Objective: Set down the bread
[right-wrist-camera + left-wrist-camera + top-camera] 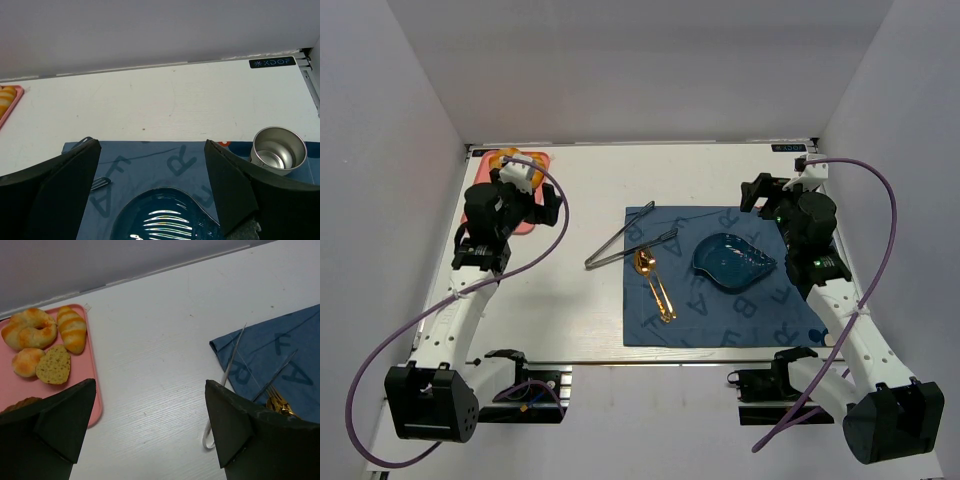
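Observation:
The bread [71,329], an elongated golden-orange roll with paler stripes, lies on a pink tray [92,375] at the far left of the table, beside a ring-shaped bun [30,330]. My left gripper [150,390] is open and empty and hovers over bare table to the right of the tray [525,222]. A blue shell-shaped dish [733,262] sits empty on a blue cloth [720,320]. It also shows in the right wrist view [165,220]. My right gripper [152,150] is open and empty just behind the dish. In the top view the left arm covers most of the tray.
The tray also holds a small round bun [27,361], a brown slice [53,366] and a dark chunk [20,404]. Metal tongs [630,240] and gold cutlery [655,282] lie on the cloth's left part. A steel cup [278,150] stands at its far right corner. White walls enclose three sides.

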Available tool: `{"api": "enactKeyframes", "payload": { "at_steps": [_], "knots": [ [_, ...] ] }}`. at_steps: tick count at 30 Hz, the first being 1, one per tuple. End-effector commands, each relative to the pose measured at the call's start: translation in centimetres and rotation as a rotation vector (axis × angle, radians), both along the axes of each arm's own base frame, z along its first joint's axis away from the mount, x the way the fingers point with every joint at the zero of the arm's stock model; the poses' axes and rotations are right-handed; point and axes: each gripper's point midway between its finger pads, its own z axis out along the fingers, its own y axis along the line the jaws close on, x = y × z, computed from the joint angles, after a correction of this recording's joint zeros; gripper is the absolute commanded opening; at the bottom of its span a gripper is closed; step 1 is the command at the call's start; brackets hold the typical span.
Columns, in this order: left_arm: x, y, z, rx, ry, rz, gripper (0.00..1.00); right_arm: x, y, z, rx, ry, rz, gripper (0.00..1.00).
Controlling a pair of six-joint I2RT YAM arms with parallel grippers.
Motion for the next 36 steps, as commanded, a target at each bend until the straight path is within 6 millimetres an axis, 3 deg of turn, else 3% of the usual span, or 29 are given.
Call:
{"api": "enactKeyframes", "payload": {
  "at_steps": [1,3,6,8,10,11,12,15,17,21,23,26,30,36],
  "knots": [
    [0.4,0.6,1.9,-0.046,-0.022,0.067,1.00,0.3,0.0,1.6,0.023,-0.057,-0.009,0.90],
    [0.7,1.7,1.7,-0.046,-0.021,0.136,1.00,0.4,0.1,1.5,0.015,-0.053,0.002,0.90],
    [0.5,1.0,1.0,0.052,-0.026,0.046,1.00,0.4,0.8,1.2,-0.006,-0.045,0.043,0.90],
    [0.5,-0.4,1.5,0.084,-0.037,-0.061,1.00,0.5,0.8,1.3,-0.014,-0.046,0.047,0.90],
    [0.6,-2.2,0.5,0.093,0.017,-0.184,1.00,0.6,0.6,1.1,-0.007,-0.038,0.033,0.90],
    [1.2,-2.9,1.8,0.113,-0.004,-0.225,1.00,0.6,0.8,1.1,-0.003,-0.038,0.039,0.90],
    [1.4,-3.6,1.4,0.119,0.015,-0.265,1.00,0.7,0.7,0.9,-0.003,-0.032,0.036,0.90],
    [2.5,-6.9,-1.1,0.111,0.082,-0.414,1.00,0.7,1.0,0.2,-0.007,-0.003,0.051,0.90],
    [3.5,-9.7,-3.9,0.145,0.149,-0.498,1.00,0.7,1.0,-0.5,-0.016,0.014,0.059,0.90],
    [5.0,-12.1,-7.4,0.256,0.231,-0.521,1.00,0.7,0.7,-0.7,-0.009,0.027,0.034,0.90],
    [4.7,-12.4,-7.9,0.270,0.249,-0.539,1.00,0.6,0.7,-1.1,-0.016,0.032,0.034,0.90],
    [2.8,-14.4,-10.0,0.292,0.296,-0.623,1.00,0.6,0.6,-1.4,-0.019,0.031,0.033,0.90],
    [1.1,-14.3,-13.8,0.340,0.360,-0.610,1.00,0.7,0.7,-1.8,-0.018,0.039,0.036,0.90],
    [0.9,-13.5,-16.1,0.407,0.376,-0.555,1.00,0.8,1.1,-2.1,-0.017,0.047,0.056,0.90]
  ]
}}
